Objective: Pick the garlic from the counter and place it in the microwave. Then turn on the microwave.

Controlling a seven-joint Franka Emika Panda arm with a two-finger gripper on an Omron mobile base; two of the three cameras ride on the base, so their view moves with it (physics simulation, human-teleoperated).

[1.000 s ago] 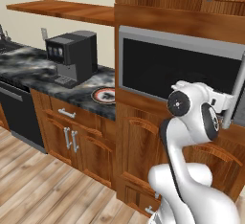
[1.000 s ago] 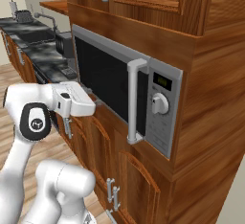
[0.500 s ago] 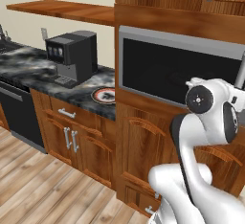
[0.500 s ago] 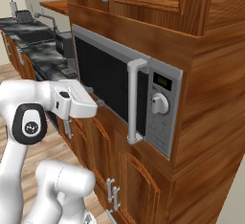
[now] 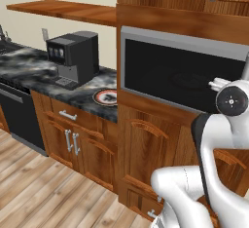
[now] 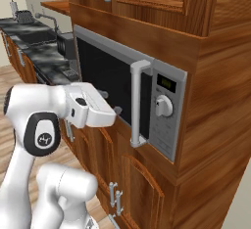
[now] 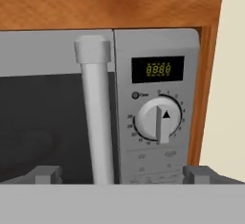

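Kitchen wall unit, gripper before microwave.
Left to right: coffee machine (image 5: 73, 56) and red-rimmed plate (image 5: 106, 97) on the dark marble surface (image 5: 29, 71); microwave (image 5: 182, 73) with door closed, bar handle (image 7: 98, 117), knob (image 7: 159, 118); gripper (image 7: 122, 173) released, jaws spread wide, empty, facing the handle. Garlic not discernible.

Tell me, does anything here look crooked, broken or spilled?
Nothing stands out. The microwave sits square in its wooden cabinet, door shut, handle upright and knob intact. The coffee machine stands upright on the counter beside a plate lying flat. No spills show. The open gripper faces the microwave.
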